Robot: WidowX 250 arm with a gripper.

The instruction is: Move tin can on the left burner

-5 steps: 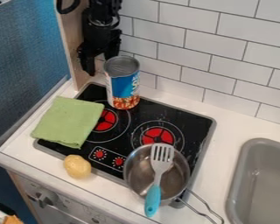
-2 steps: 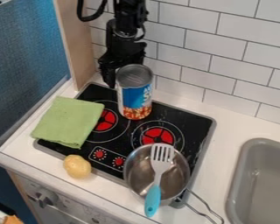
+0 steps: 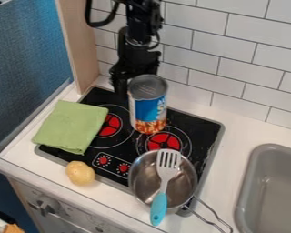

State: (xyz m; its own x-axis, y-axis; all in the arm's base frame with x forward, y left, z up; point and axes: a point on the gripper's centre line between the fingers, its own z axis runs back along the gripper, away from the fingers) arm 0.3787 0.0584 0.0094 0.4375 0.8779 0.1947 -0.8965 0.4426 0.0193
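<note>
At the upper middle of the camera view, the black gripper (image 3: 132, 70) is behind and to the left of the tin can (image 3: 149, 107), wide open. The can is upright, with a blue label over a picture of red-brown food, and hides part of the gripper. Its base overlaps the back edge of the right burner (image 3: 163, 142); whether it touches the stove I cannot tell. The left burner (image 3: 110, 124), a red disc in thin rings, lies to the can's left, its left side partly under the green cloth.
A green cloth (image 3: 70, 126) covers the stove's left edge. A potato (image 3: 80, 173) lies at the front edge. The metal pot (image 3: 139, 180) at front right holds a spatula (image 3: 159, 207) with a blue handle. A grey sink (image 3: 271, 182) is at right, a tiled wall (image 3: 245, 59) behind.
The gripper and the can have moved together to the right and toward the front, from the stove's back left to the right burner's back edge. The other objects stayed put.
</note>
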